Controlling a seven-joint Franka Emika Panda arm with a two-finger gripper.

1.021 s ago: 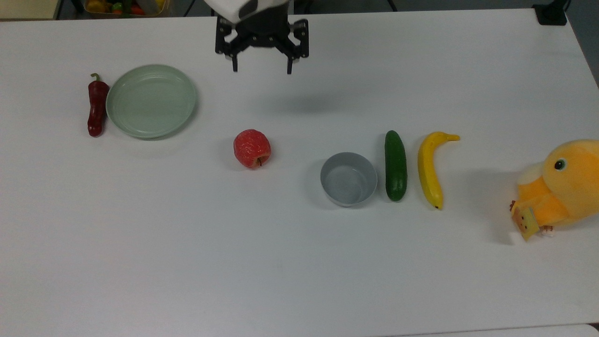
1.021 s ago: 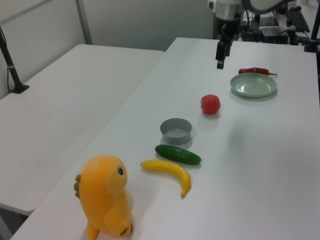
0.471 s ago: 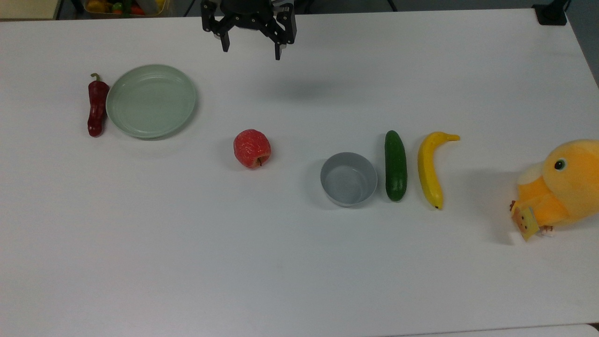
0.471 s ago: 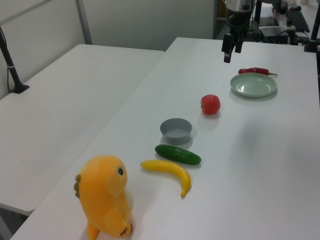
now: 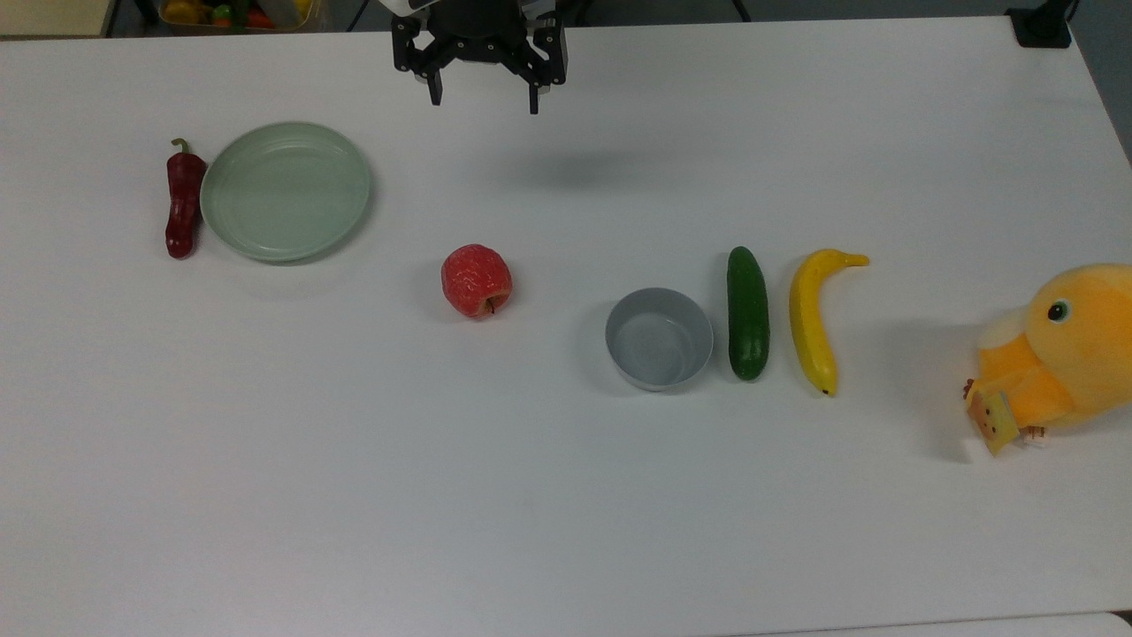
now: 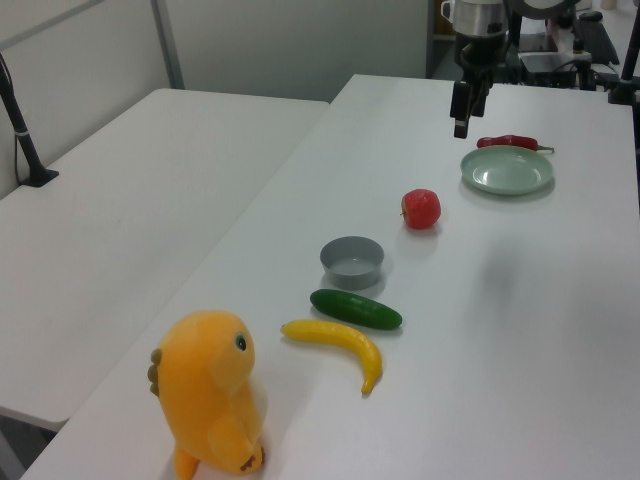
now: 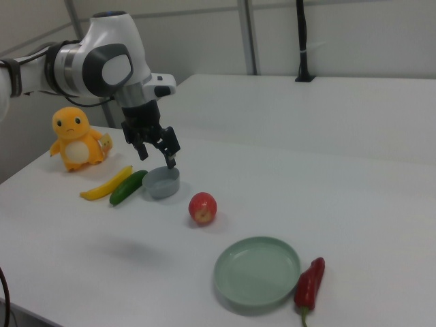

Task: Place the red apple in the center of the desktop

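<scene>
End effector (image 5: 483,104) shifted slightly, arm cropped above; red apple (image 5: 477,280) unmoved

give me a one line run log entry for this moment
phase: pre-grasp | gripper: open, empty, raised near desktop far edge | red apple: untouched, between green plate and grey bowl

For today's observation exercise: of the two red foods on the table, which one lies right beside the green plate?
The chili, long and dark red, against the plate's rim. The round apple sits apart.
</scene>
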